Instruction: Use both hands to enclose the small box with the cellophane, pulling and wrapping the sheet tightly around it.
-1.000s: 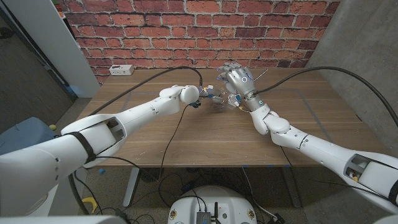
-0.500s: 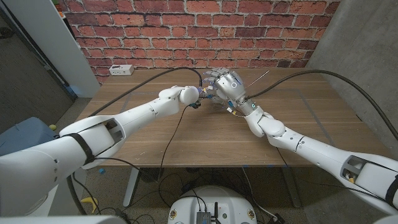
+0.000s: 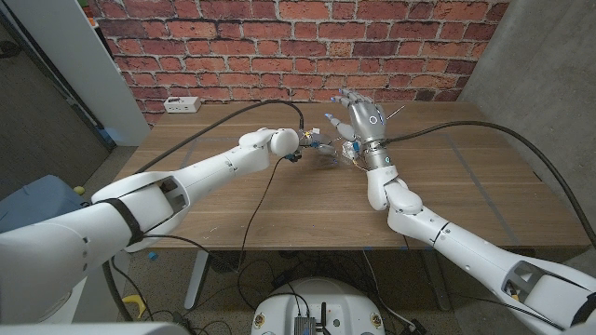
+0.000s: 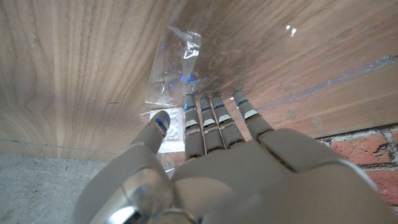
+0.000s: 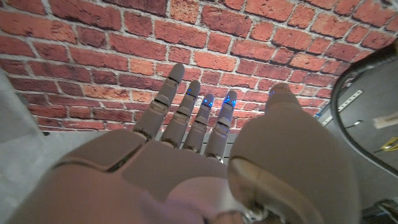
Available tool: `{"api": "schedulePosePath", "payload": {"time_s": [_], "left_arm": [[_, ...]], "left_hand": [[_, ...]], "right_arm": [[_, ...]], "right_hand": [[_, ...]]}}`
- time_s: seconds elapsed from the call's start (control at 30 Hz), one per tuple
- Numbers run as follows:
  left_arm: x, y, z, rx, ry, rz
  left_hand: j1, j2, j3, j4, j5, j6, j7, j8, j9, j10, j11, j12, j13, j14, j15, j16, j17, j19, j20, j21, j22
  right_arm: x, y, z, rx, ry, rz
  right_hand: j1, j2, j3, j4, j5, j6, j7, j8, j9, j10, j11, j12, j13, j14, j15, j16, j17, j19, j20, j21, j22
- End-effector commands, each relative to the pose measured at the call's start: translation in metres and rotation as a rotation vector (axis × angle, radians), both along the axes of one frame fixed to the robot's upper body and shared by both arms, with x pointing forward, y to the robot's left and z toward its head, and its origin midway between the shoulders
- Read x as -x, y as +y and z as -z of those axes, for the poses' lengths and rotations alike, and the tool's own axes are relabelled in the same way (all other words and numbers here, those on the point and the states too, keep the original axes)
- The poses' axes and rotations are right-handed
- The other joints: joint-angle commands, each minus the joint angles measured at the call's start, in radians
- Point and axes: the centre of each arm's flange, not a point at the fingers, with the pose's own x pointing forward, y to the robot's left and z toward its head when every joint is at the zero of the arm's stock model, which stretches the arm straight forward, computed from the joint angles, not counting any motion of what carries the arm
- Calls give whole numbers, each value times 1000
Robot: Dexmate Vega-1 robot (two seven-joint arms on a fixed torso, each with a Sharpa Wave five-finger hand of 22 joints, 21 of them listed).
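Note:
The small white box point(image 4: 169, 132) lies on the wooden table between the thumb and fingers of my left hand point(image 4: 211, 155), with the thumb tip against it. The fingers point(image 4: 214, 115) reach out straight onto the clear, crinkled cellophane point(image 4: 177, 62). In the head view my left hand point(image 3: 296, 141) is at the table's middle, with the box and cellophane point(image 3: 326, 149) just beyond it. My right hand point(image 3: 359, 121) stands upright above and to the right of the box, fingers spread, holding nothing. In the right wrist view the right hand point(image 5: 193, 143) points at the brick wall.
A white power strip point(image 3: 180, 104) lies at the table's back left. Black cables point(image 3: 233, 119) run from both arms across the tabletop point(image 3: 307, 205). A brick wall stands behind the table. A blue bin point(image 3: 37, 200) is on the floor at the left.
Half a second ago the right hand leaned left over the box; it has now swung back upright to the right. The left hand has stayed put.

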Motion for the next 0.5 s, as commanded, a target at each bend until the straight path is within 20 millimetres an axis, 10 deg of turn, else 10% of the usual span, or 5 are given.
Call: {"api": "schedulePosePath", "payload": {"time_s": [0.03,0.5], "left_arm": [[-3,-3,4,-11,14,-1],[-6,0,5,-6,15,-5]], "left_hand": [[-12,1,6,7,-1,-7,-1,-1,5,4,0,0,4,-2,3,-1,1,0,1,-2,4],[-17,1,9,8,1,-15,-3,-2,5,1,-2,-3,4,-4,1,-3,-1,0,1,-3,4]], "right_arm": [[0,-23,3,-393,150,0],[-4,-28,-7,-668,263,53]], "right_hand": [[-47,-3,-17,14,-10,-77,25,1,6,-62,27,-5,4,-45,-74,1,16,-31,16,-14,5],[-138,-13,-55,20,-25,-233,152,7,12,-197,166,0,22,-180,50,-16,32,-119,83,-57,7]]}}
